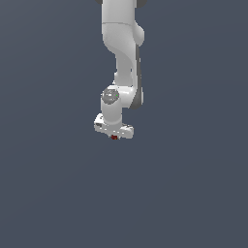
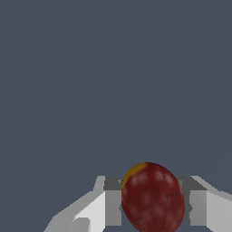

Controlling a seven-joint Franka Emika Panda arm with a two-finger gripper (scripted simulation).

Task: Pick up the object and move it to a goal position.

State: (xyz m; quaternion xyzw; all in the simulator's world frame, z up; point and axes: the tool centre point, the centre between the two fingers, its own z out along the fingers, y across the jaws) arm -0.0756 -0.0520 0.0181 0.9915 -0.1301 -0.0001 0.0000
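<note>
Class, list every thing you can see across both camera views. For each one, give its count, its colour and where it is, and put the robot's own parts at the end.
object: one, dark red with a small yellow-orange patch at one edge, roundish; sits between the two fingers of the end effector; in the exterior view only a tiny red speck under the end effector.
background surface: one, plain dark grey-blue, fills the rest of both views; no goal marker shows.
arm: one, white with dark grey joints, comes down from the top of the exterior view.
end effector: one, white, pointing down; grey fingers stand either side of the object.
</note>
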